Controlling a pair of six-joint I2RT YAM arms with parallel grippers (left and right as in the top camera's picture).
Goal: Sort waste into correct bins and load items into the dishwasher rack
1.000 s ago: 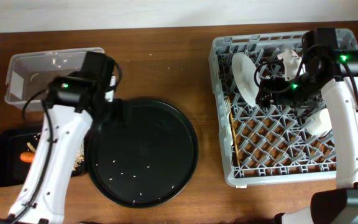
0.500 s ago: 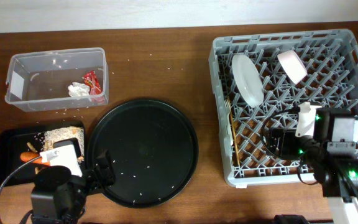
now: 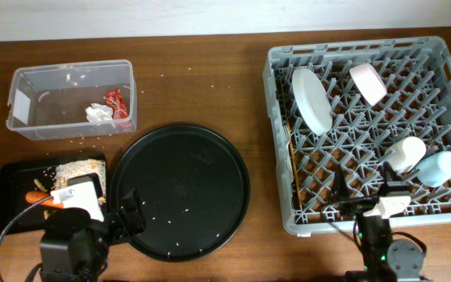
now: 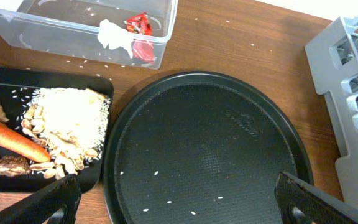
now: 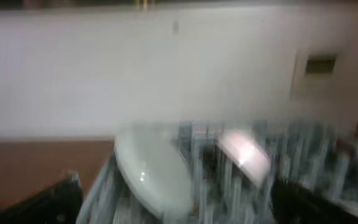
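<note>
The clear tub point(image 3: 30, 110) holds the red wrapper point(image 3: 114, 99) and the white paper point(image 3: 96, 113). The flat black tray point(image 3: 6, 211) holds the carrot point(image 4: 11, 140), the beige scraps point(image 4: 67, 124) and the brown lump point(image 4: 8, 165). The grey rack point(image 3: 370, 211) holds the plate point(image 3: 312, 99), pink bowl point(image 3: 368, 83), small white cup point(image 3: 405, 154), blue cup point(image 3: 438, 168) and the chopstick point(image 3: 295, 178); I cannot make out the fork. My left gripper point(image 4: 176, 196) is open and empty above the round tray's near edge. My right gripper point(image 5: 182, 205) is open and empty at the rack's front, in a blurred view.
A large round black tray point(image 3: 180, 190) with a few rice grains lies between the bins and the rack. Loose grains dot the wood around the tub. Both arms are raised at the table's front edge, the left arm point(image 3: 73, 239) and the right arm point(image 3: 384, 247).
Both arms have pulled back from the tub and the rack to the front edge, the right one last. The white cup and blue cup now stand uncovered in the rack.
</note>
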